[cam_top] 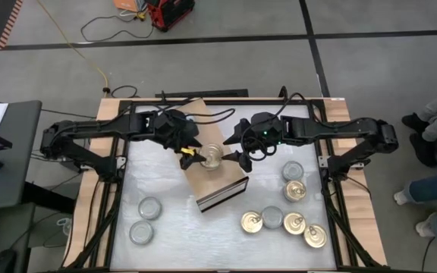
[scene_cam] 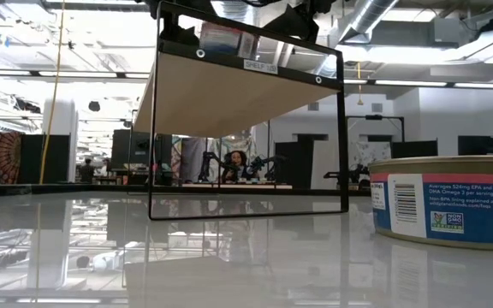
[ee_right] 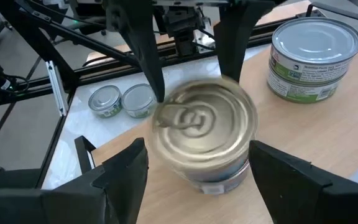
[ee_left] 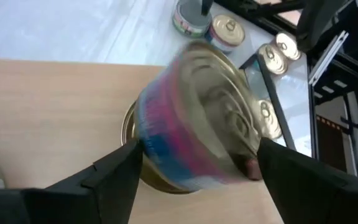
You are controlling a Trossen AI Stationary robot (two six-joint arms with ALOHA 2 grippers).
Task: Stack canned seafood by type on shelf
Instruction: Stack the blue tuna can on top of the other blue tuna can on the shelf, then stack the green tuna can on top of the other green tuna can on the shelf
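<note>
When viewed from above, shows a long light-wood shelf board with a dark open end (cam_top: 217, 184) lying mid-table. Places the left gripper (cam_top: 196, 155) and the right gripper (cam_top: 236, 158) over the board, flanking a short round silver-topped tin (cam_top: 212, 157) from opposite sides. Leaves more canned seafood on the white tabletop (cam_top: 180, 227): two plain silver-grey tins (cam_top: 149, 207) on the left arm's side, a cluster of gold pull-tab tins (cam_top: 293, 222) on the right arm's side.

At table height, looks up at the shelf's wooden underside (scene_cam: 229, 94) in its thin black frame. Puts a blue-labelled tin (scene_cam: 452, 201) close by on the tabletop. Gives no clear sight of either gripper.

From the left wrist, finds the silver-topped tin (ee_left: 197, 124), labelled pink and blue, between the left fingers (ee_left: 114, 177). Has them spread wide around it, holding it tilted. Appears to hold the tin over a gold-rimmed tin (ee_left: 127, 129) beneath, on the board.

From the right wrist, sets the right fingers (ee_right: 126, 171) apart on either side of the same tin (ee_right: 204, 124), near it but not gripping. Beyond, stands a green-labelled silver tin (ee_right: 314, 53) on the board.

Reads as the stacking step, one tin being set on another. Next calls for letting go of the tin, drawing both grippers clear without nudging the stack, then fetching a matching tin.
</note>
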